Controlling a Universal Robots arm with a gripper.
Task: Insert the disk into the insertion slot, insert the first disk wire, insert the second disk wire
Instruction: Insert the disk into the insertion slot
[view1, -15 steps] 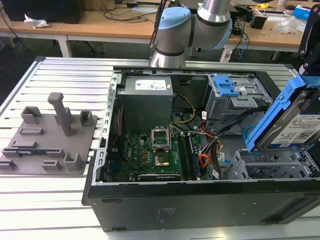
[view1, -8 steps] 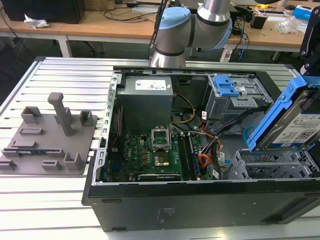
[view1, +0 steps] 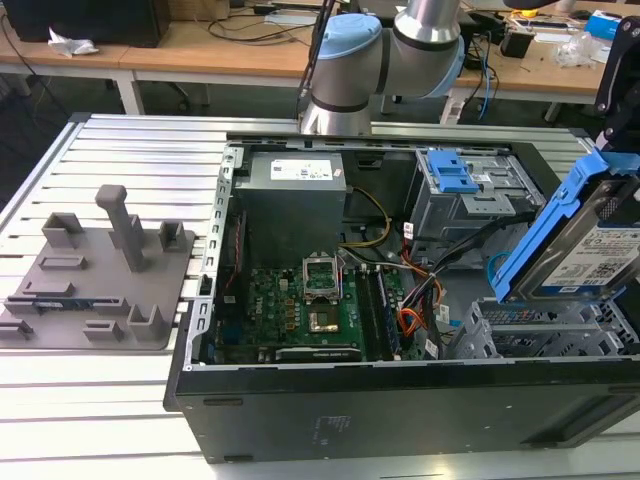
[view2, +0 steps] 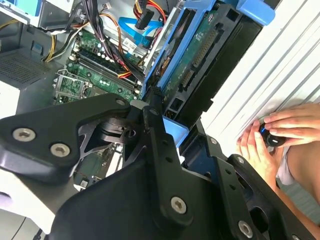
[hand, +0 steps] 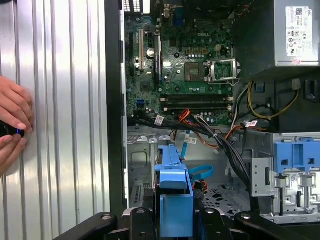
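The disk (view1: 600, 250), silver-grey with a white label in a bright blue carrier, hangs tilted above the right end of the open computer case. My gripper (view1: 617, 140) is shut on its upper end. In both wrist views the black fingers (view2: 152, 125) clamp the blue carrier (hand: 173, 200). Right under the disk lies the insertion slot (view1: 540, 330), a grey perforated metal cage (hand: 150, 165); the disk's lower edge stands just over it, apart from it. A loose blue cable (hand: 200, 172) and orange and black wires (view1: 415, 300) lie beside the cage.
A taller bay with a blue latch (view1: 450, 175) stands behind the cage. The motherboard (view1: 300, 300) and power supply (view1: 295, 180) take up the case's left. A grey fixture plate (view1: 100, 270) rests on the slatted table. A person's hands (view2: 280, 132) hold a small black device on the table.
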